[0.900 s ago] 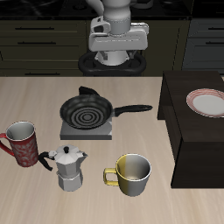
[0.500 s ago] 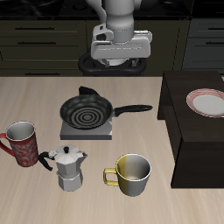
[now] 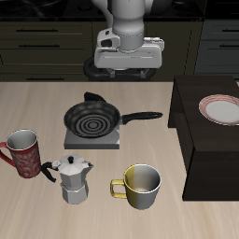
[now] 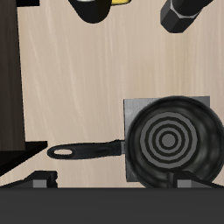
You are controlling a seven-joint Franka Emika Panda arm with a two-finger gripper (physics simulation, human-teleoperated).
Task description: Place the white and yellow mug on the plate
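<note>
Since a moment ago my arm is sitting slightly farther toward the dark side counter, and nothing on the desk (image 3: 103, 201) is lying differently. I am hanging high at the back of the desk, above the frying pan (image 3: 91, 119), with nothing between my jaws; both fingertips (image 4: 40, 181) are only just poking into my own view, set wide apart, so my gripper (image 4: 112, 181) is standing open.

Counting what I am seeing: two mugs, one plate, one pan, one coffee pot. The white and yellow mug (image 3: 141, 186) is standing upright near the desk's front edge, its handle pointing toward the silver moka pot (image 3: 73, 179) just beside it; its pale inside is looking empty. The red patterned mug (image 3: 24, 153) is standing beyond the moka pot, and its inside is looking empty. The plate (image 3: 223, 109) is lying on the raised dark counter (image 3: 201, 140) beside the desk, well apart from the mug, bare, and cut off by the picture's edge.

From my wrist, the mug and moka pot are showing only as slivers at the frame's border. The pan is resting on a grey square burner (image 3: 91, 137), largely hiding it.
</note>
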